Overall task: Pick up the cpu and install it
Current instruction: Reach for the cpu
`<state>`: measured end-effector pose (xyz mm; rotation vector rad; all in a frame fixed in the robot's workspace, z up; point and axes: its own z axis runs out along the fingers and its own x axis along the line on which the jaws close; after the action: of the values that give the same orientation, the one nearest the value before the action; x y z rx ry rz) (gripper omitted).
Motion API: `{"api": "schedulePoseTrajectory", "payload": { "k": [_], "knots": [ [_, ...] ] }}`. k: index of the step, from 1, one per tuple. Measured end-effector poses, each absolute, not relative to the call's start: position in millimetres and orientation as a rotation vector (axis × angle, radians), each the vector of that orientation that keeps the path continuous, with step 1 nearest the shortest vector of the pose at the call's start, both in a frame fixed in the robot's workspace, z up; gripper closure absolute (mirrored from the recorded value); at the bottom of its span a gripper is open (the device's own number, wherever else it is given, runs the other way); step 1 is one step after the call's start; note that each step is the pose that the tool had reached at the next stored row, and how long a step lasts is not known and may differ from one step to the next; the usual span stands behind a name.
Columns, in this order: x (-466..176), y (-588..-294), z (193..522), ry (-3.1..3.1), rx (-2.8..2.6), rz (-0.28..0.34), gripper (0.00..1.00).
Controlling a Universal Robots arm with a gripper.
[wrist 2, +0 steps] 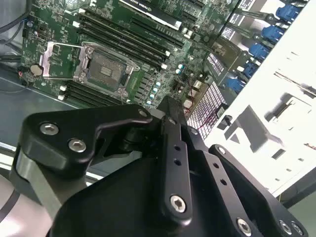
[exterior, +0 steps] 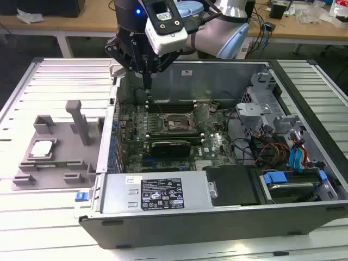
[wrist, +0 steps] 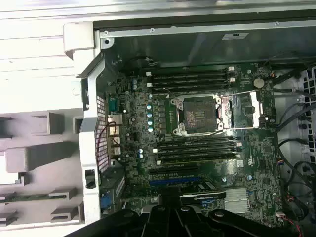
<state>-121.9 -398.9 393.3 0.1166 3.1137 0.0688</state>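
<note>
In the exterior view, the claw (exterior: 147,81) is seen in the upper left of the frame, poised over the far-left corner of the open computer case (exterior: 217,217). Its fingers are drawn together to a narrow tip and nothing is held. The cpu (exterior: 42,148) is found at the left edge of the frame, lying flat in a recess of the grey tray (exterior: 70,168) on the slatted table (exterior: 60,70), well apart from the claw.

In the second wrist view, the claw (wrist 2: 167,102) is shown closed and empty. The socket (wrist 2: 104,66) is seen in the upper left with its metal frame (wrist 2: 54,57) swung open.

In the first wrist view, the socket (wrist: 200,112) is placed near the centre of the frame, uncovered, with memory slots (wrist: 190,79) just beside it.

The exposed contacts are judged the main hazard: they could be bent if the chip were lowered tilted or wrongly turned. The case wall and the tray's upright posts could be struck on a low path between tray and board. A grip on thin edges could slip.
</note>
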Motion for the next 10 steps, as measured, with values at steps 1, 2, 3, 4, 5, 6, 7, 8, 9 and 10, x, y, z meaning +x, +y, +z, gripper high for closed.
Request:
{"api": "schedulePoseTrajectory", "payload": {
  "k": [1, 2, 3, 4, 5, 6, 7, 8, 9, 10],
  "knots": [
    [-121.9, -398.9, 393.3, 3.114, 0.117, 0.069, 0.89],
    [-121.9, -398.8, 393.3, 3.114, 0.117, 0.069, 0.89],
    [-121.9, -398.8, 393.3, 3.114, 0.117, 0.069, 0.89],
    [-121.9, -398.9, 393.3, 3.114, 0.117, 0.069, 0.89],
    [-121.9, -398.8, 393.3, 3.114, 0.117, 0.069, 0.89],
    [-121.9, -398.8, 393.3, 3.114, 0.117, 0.069, 0.89],
    [-121.9, -398.8, 393.3, 3.114, 0.117, 0.069, 0.89],
    [-121.9, -398.8, 393.3, 3.114, 0.117, 0.069, 0.89],
    [-121.9, -398.8, 393.3, 3.114, 0.117, 0.069, 0.89],
    [-121.9, -398.8, 393.3, 3.114, 0.117, 0.069, 0.89]
  ]
}}
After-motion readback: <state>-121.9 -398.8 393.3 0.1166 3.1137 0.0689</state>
